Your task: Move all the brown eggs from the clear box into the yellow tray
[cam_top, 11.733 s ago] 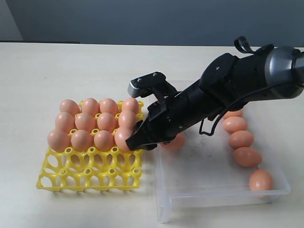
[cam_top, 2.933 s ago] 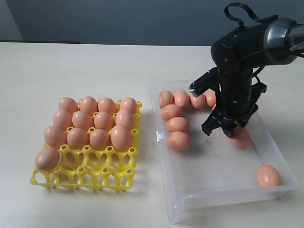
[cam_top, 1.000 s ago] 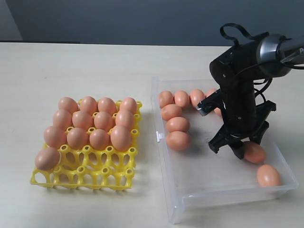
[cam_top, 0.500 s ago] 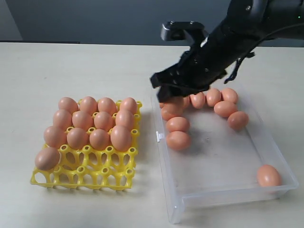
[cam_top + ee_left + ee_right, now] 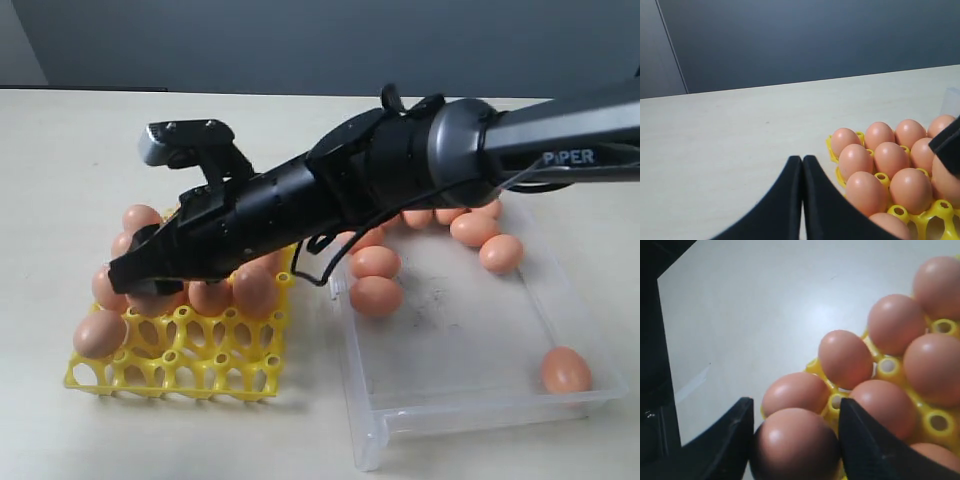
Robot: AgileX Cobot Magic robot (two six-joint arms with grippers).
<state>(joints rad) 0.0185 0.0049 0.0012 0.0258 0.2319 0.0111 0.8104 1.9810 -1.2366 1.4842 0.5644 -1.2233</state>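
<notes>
Now the right hand (image 5: 796, 437) pinches a brown egg (image 5: 795, 452) over the yellow tray's (image 5: 180, 365) left side. The left hand (image 5: 802, 167), pressed together, sits beside that tray; more eggs (image 5: 375, 295) lie in the clear box (image 5: 470, 405) right of it.

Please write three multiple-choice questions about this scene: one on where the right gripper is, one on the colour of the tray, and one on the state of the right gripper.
1. The right gripper is over:
A. the tray
B. the box
C. neither

2. The tray is:
A. blue
B. yellow
C. clear

3. The right gripper is:
A. open and empty
B. shut and empty
C. shut on an egg

Key:
1 A: the arm reaches past the box to the tray's left side.
2 B: its lattice is bright yellow.
3 C: the right wrist view shows an egg between the two fingers.
</notes>
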